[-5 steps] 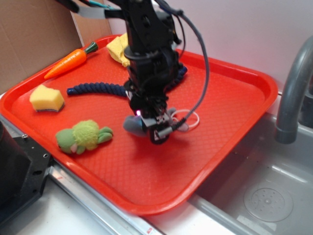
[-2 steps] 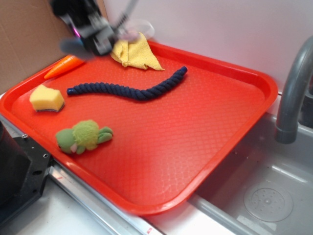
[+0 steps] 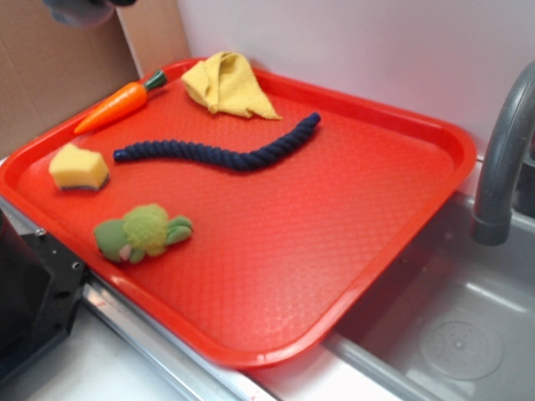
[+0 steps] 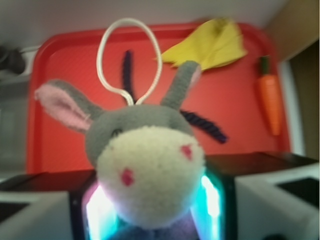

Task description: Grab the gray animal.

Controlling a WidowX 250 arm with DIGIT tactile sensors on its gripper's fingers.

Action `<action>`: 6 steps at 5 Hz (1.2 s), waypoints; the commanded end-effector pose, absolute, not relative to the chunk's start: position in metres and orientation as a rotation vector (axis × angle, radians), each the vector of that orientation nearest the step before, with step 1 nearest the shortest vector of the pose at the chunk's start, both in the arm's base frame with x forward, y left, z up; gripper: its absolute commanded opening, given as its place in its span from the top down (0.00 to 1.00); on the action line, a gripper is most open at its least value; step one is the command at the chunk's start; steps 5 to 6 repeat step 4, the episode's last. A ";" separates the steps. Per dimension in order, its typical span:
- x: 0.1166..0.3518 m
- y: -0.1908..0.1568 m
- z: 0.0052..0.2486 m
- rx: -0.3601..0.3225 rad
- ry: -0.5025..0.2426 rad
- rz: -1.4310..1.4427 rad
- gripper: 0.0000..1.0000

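The gray animal (image 4: 145,150) fills the wrist view: a gray plush head with a cream snout, pink-lined ears and a white string loop (image 4: 129,57). My gripper (image 4: 152,202) is shut on it, the lit fingers pressing its sides, high above the red tray (image 4: 65,55). In the exterior view only a blurred gray bit of the gray animal (image 3: 79,12) shows at the top left edge, above the cardboard; the arm is out of the picture.
On the red tray (image 3: 376,192) lie a green-and-yellow plush (image 3: 142,233), a yellow sponge (image 3: 78,168), a toy carrot (image 3: 117,104), a dark blue rope (image 3: 226,153) and a yellow cloth (image 3: 226,83). A sink basin with a gray faucet (image 3: 501,167) is at the right.
The gripper lifted the gray animal off the tray's middle and carried it up and to the far left, nearly out of the exterior view. Other items have not moved.
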State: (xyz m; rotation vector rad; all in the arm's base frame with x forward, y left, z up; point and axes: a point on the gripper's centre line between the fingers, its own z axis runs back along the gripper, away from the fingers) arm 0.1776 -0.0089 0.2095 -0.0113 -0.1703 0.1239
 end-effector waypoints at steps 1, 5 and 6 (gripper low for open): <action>0.179 0.019 0.225 0.010 -0.224 0.260 1.00; 0.179 0.021 0.212 -0.054 -0.137 0.306 1.00; 0.179 0.021 0.212 -0.054 -0.137 0.306 1.00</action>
